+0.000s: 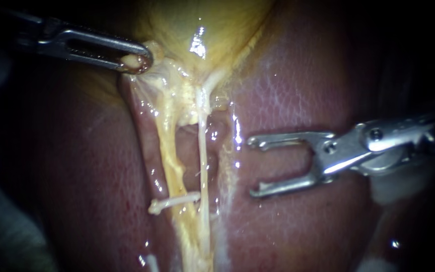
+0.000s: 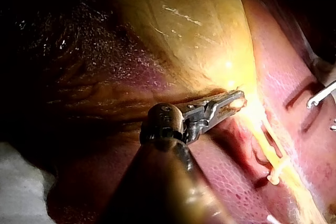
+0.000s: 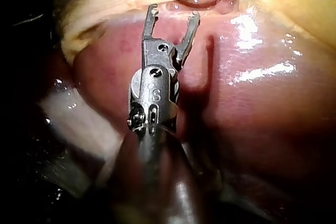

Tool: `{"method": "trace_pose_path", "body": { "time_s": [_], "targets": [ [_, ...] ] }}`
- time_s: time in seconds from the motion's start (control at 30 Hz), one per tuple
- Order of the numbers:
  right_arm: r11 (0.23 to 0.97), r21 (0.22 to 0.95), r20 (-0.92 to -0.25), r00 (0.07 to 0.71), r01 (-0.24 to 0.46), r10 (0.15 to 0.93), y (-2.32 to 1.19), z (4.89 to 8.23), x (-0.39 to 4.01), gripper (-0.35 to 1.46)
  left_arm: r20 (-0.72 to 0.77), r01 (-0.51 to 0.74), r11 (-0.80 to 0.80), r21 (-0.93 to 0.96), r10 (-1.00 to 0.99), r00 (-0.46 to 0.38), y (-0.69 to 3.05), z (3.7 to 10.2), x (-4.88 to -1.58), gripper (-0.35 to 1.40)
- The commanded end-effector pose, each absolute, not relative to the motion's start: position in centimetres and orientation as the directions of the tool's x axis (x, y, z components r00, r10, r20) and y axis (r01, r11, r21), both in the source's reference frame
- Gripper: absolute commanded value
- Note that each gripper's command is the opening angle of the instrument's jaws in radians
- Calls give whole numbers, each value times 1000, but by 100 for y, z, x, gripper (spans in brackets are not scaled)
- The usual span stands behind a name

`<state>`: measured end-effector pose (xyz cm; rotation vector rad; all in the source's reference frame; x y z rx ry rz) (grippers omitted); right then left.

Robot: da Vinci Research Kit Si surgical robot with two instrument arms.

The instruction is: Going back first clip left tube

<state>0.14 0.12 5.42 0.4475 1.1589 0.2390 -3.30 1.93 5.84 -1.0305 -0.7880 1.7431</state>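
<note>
My left instrument (image 1: pixel 138 61) comes in from the upper left, its jaws shut on a nub of pale tissue at the gallbladder (image 1: pixel 202 25) neck; the left wrist view shows the same hold (image 2: pixel 236 100). Two tubes run down from the neck: the yellowish left tube (image 1: pixel 169 166) and the thin pale right tube (image 1: pixel 203 166). A white clip (image 1: pixel 173 201) sits across the left tube low down, also seen beside my left instrument (image 2: pixel 275 176). My right instrument (image 1: pixel 256 167) stands to the right of the tubes, apart from them, jaws wide open and empty (image 3: pixel 172 17).
Pink liver (image 1: pixel 298 226) lies on both sides of the tubes, wet and shiny. A window (image 1: pixel 190 132) gapes between the two tubes above the clip. White gauze (image 3: pixel 79 121) lies beside my right instrument's shaft.
</note>
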Motion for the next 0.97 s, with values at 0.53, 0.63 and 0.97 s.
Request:
{"method": "trace_pose_path", "body": {
  "time_s": [0.53,0.63,0.97],
  "targets": [
    [894,446,-832,389,45,395,15,540,12,50,-308,-382,-378,-844,923,-233,171,632,-369,-35],
    [894,446,-832,389,45,395,15,540,11,50,-303,-381,-375,-845,923,-237,168,639,-376,-35],
    [893,447,-833,388,50,395,13,539,14,50,-300,-378,-375,-847,923,-242,169,638,-375,-35]
  ]
}}
